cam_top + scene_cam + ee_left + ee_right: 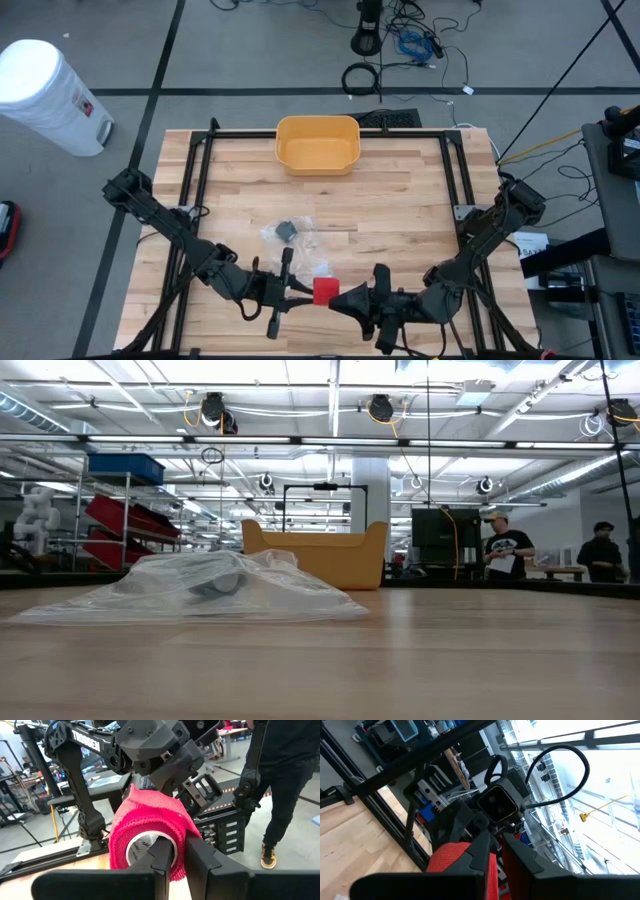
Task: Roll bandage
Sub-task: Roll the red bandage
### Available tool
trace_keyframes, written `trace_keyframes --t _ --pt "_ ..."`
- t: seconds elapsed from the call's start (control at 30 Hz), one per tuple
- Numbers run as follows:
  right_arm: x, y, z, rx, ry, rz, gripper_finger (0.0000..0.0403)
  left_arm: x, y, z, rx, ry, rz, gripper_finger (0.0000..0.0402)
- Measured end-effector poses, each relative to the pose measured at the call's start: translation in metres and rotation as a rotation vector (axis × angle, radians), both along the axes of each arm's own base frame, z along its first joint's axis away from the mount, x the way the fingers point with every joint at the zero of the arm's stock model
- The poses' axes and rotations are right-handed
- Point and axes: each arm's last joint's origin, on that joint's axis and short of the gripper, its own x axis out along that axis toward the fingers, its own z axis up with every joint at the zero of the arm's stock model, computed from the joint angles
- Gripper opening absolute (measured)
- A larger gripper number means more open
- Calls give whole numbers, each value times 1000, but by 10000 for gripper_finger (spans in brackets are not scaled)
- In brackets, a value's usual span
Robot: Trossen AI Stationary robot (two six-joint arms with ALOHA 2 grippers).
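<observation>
The red bandage roll [325, 291] is held clear of the bench [400, 200] at its near edge, between the two arms, well apart from the yellow tub [317, 144] at the far edge. The left end effector [296, 290] meets the roll from one side and the right end effector [352, 297] from the other. In the left wrist view the left fingers [165, 852] stand narrow, pinching the wall of the roll [150, 837] with one finger in its hollow core. In the right wrist view the right fingers [482, 847] also stand narrow, closed on red bandage material [452, 860], apparently the loose outer wrap.

A crumpled clear plastic bag [290, 233] with a small dark item inside lies on the bench between the roll and the tub; it is not in play.

Judged from this, the step in hand is a handover from left to right: both arms hold the roll between them. The next move calls for opening the left fingers while keeping the right pinch closed, so that the roll stays with the right arm.
</observation>
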Motion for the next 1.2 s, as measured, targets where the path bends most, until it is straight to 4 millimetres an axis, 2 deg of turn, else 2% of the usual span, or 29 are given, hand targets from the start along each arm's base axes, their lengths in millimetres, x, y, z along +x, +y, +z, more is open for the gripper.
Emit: trace_keyframes --t 0.3,0.4,0.47,0.57,0.7,0.9,1.03,1.2 --pt "2 -3 -1 -7 10 -40 38 0 0 0 -14 4 -1 42" --pt "-5 2 2 -29 3 -113 38 0 0 0 -24 10 0 42" --pt "-14 9 6 20 -19 -142 38 0 0 0 -40 12 1 42" --pt "-28 21 8 122 -28 -135 38 0 0 0 -73 14 2 42" --pt "-40 31 8 165 -25 -129 38 0 0 0 -83 12 2 42" --pt "-40 32 5 135 4 -153 40 -1 -2 0 -132 23 -1 42" --pt "-32 26 -6 110 63 -156 62 -2 -3 1 -136 21 -7 42" --pt "-23 19 -12 82 102 -157 120 -5 -7 3 -154 0 -22 42"
